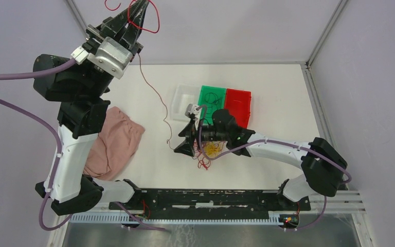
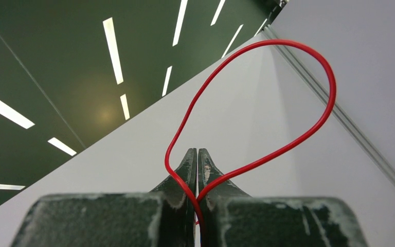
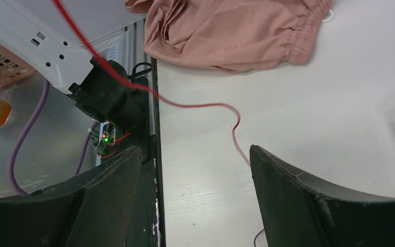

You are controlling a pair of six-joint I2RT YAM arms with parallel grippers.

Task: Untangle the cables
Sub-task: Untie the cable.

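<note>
- Left gripper (image 2: 196,153) is raised high above the table (image 1: 277,87), jaws pinched tight on a red cable (image 2: 332,87); a loop stands out past the fingertips.
- Same red strand hangs from it down to the tabletop.
- Right gripper (image 3: 194,152) sits low over the table, jaws spread wide, holding nothing; the red strand runs to one finger's inner edge.
- Tangle of yellow-orange and red cables (image 1: 212,150) lies just beside it.
- Dark cable (image 1: 212,98) lies in the green tray (image 1: 221,105).
- Pink cloth (image 1: 115,146) lies beside the left arm.
</note>
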